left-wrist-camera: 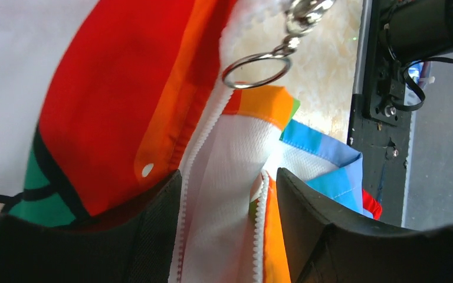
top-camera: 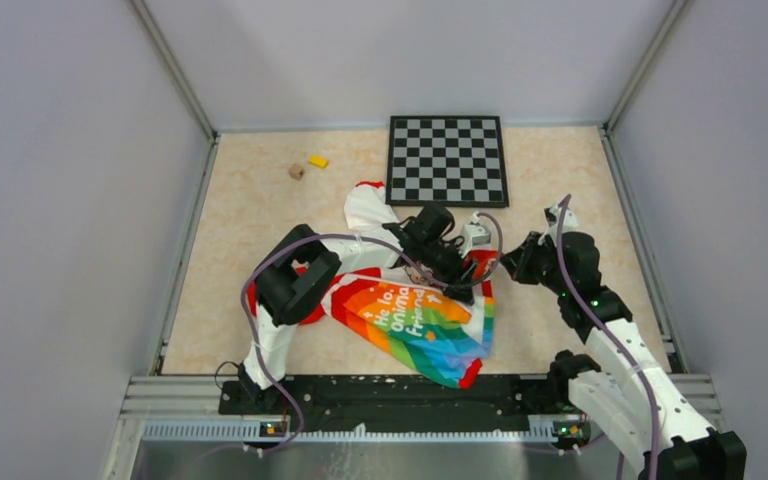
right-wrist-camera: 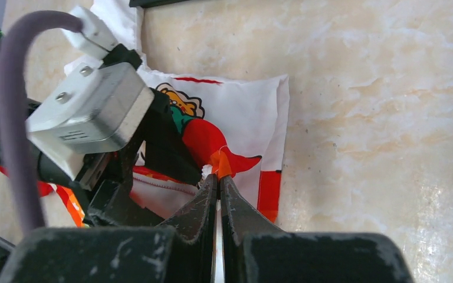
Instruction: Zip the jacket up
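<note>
the small child's fabric jacket point(top-camera: 415, 320), white top, red cuffs, rainbow-striped hem, lies crumpled mid-worktop point(top-camera: 230, 220). over it the left tool point(left-wrist-camera: 227, 177) stands wide, its 2 fingers straddling the white zipper teeth point(left-wrist-camera: 197, 147) unclamped; a silver metal ring pull point(left-wrist-camera: 256, 69) hangs just beyond. to the right, the right tool point(right-wrist-camera: 218, 180) is pinched closed on the jacket's orange edge.
</note>
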Motion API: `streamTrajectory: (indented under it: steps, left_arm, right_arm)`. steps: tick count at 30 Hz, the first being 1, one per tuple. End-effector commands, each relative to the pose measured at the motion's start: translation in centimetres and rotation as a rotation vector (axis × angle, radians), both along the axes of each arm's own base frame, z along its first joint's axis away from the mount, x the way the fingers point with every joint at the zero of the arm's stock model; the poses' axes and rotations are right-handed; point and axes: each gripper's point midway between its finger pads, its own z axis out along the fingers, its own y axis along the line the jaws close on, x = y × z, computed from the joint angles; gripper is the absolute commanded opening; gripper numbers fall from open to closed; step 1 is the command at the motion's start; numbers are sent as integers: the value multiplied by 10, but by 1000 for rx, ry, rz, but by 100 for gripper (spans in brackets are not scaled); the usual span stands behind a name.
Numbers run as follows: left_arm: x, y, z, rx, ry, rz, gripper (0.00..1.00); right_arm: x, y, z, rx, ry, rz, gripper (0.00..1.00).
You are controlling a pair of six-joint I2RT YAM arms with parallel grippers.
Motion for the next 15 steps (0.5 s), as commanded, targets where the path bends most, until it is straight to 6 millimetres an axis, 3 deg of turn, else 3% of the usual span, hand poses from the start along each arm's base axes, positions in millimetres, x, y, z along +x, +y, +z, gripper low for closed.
streamTrajectory:
  steps: [1,7,11,15]
  left_arm:
    - [-14,-2,2,-7,88,-90,62]
    - [-20,0,14,-51,122,-83,54]
    - [-16,-1,37,-109,132,-23,68]
    - [-4,-3,69,-190,90,34,67]
  right_arm:
    - [9,-3,19,-3,-55,-5,0]
    - [8,-1,13,7,-39,8,0]
    - [9,0,12,5,-32,18,0]
    - [10,0,9,1,-23,19,0]
